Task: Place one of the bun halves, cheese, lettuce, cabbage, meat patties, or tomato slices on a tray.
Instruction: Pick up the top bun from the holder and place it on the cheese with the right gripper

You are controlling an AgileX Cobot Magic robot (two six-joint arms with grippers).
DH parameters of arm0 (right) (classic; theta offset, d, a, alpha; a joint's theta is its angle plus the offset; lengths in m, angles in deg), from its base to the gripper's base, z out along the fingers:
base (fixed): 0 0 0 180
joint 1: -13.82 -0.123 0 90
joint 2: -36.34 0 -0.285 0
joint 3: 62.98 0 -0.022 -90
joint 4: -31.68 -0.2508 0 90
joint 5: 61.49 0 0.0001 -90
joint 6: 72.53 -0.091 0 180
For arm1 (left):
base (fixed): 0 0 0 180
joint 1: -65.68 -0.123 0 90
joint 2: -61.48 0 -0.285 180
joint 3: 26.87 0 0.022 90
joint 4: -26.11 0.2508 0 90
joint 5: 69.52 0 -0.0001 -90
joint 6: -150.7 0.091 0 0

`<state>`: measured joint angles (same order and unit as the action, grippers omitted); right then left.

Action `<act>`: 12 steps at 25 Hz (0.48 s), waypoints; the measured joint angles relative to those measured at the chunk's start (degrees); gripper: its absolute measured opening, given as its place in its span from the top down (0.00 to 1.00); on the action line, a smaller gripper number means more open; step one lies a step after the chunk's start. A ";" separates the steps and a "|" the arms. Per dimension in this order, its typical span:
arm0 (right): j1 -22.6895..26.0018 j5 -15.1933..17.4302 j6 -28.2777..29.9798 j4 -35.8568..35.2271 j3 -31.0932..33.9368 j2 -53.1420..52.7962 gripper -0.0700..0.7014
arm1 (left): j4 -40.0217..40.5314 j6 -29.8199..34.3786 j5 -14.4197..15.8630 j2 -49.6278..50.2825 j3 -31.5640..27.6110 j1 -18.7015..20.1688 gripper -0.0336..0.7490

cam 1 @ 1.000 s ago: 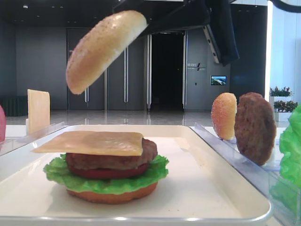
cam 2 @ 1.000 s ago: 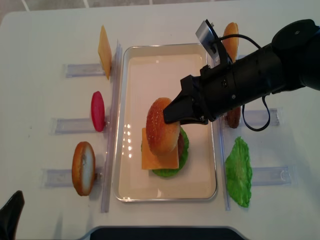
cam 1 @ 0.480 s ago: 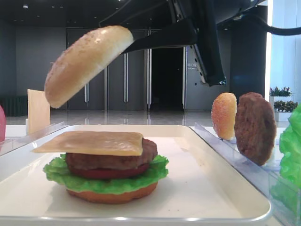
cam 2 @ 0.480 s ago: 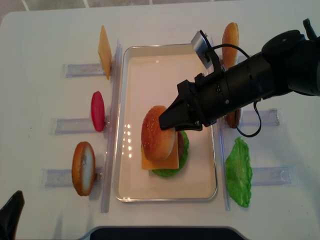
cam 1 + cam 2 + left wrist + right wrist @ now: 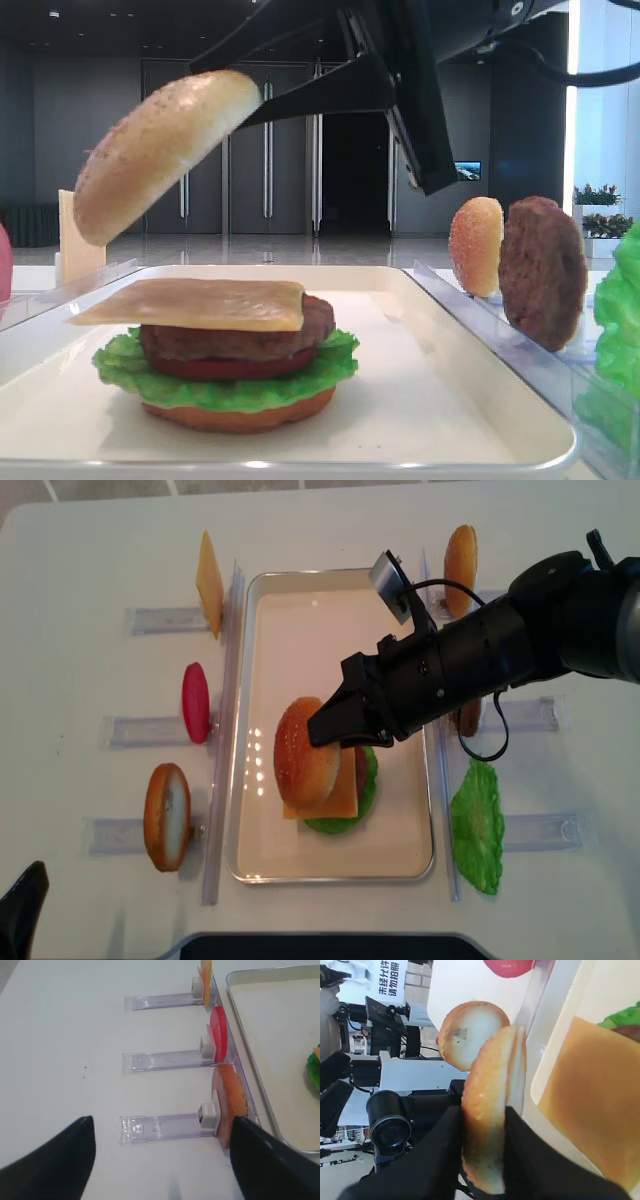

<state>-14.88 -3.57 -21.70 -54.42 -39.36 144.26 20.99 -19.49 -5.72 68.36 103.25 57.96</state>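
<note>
White tabletop all round; right pincer pinches a bun top tilted above the stack's cheese on the tray. Next, I reckon: level, lower, release.

We're looking down at a white table with three clear racks lined up along the tray edge. Far rack has a cheese slice on edge, middle one a tomato slice, nearest one a bun standing up. A bit of lettuce peeks in at the right edge. Our left gripper's two dark fingers sit spread wide at the bottom, nothing between them
</note>
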 joint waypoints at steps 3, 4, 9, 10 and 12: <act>0.00 0.06 0.17 -0.49 0.00 1.23 0.65 | 0.00 0.00 0.00 0.00 0.00 0.00 0.14; 0.00 0.12 0.30 -0.61 0.00 1.50 0.65 | 0.00 0.00 0.00 0.00 0.00 0.00 0.14; 0.00 0.12 1.30 -0.93 0.00 2.82 0.65 | 0.00 0.00 0.00 0.00 0.00 0.00 0.14; 0.00 0.12 1.42 -1.07 0.00 2.95 0.65 | 0.00 0.00 0.00 0.00 0.00 0.00 0.14; 0.08 0.21 1.70 -1.14 0.00 3.26 0.65 | 0.00 0.00 0.00 0.00 0.00 0.00 0.14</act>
<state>-14.80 -3.37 -20.00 -55.56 -39.36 147.51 20.99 -19.49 -5.72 68.36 103.25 57.96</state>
